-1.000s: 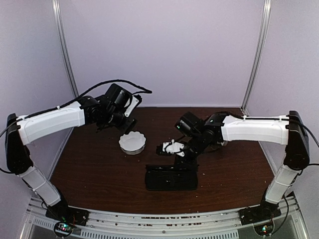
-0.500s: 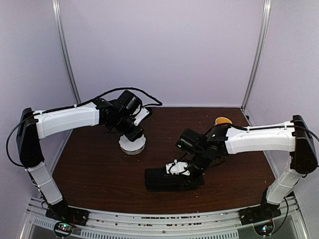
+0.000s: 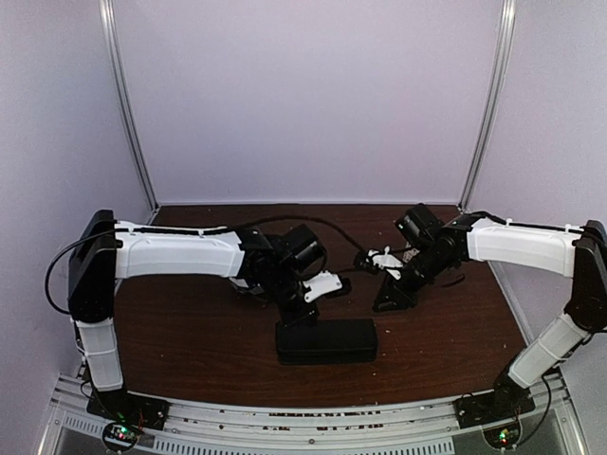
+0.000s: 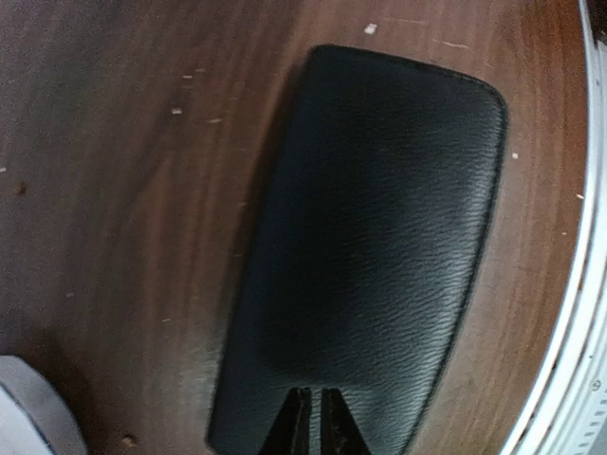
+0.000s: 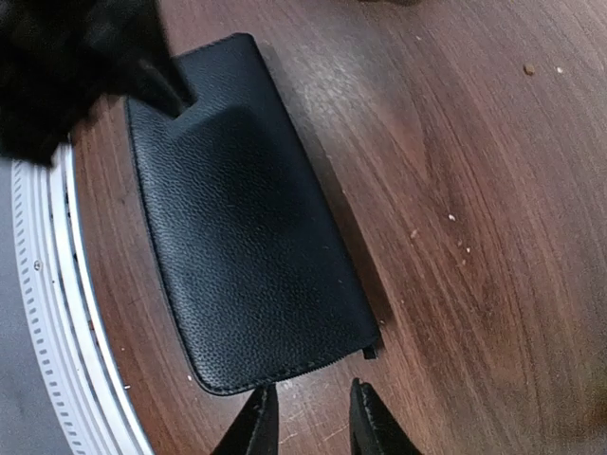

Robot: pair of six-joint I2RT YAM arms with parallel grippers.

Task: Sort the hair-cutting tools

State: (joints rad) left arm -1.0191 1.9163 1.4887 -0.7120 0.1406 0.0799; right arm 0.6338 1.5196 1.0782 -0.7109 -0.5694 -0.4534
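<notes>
Scissors and clips aren't showing, probably inside the shut case [image 3: 327, 339] by the table's [image 3: 190, 332] near edge, so left jaws, pressed together on its end, should push gently, right jaws slightly spread alongside.

Top cam overhead-rear; wrist cams close, share case [image 4: 379, 237].

A flat black case [image 4: 379, 246] with a grained, leather-like face lies closed on the dark wooden table [image 4: 114, 190]. The left gripper [image 4: 314, 417] sits over the case's near end, its jaws drawn almost together with only a slit between them. Pale crumbs [image 4: 371, 28] dot the wood left of and beyond the case. A metal rail [image 4: 579, 313] runs along its right.
</notes>
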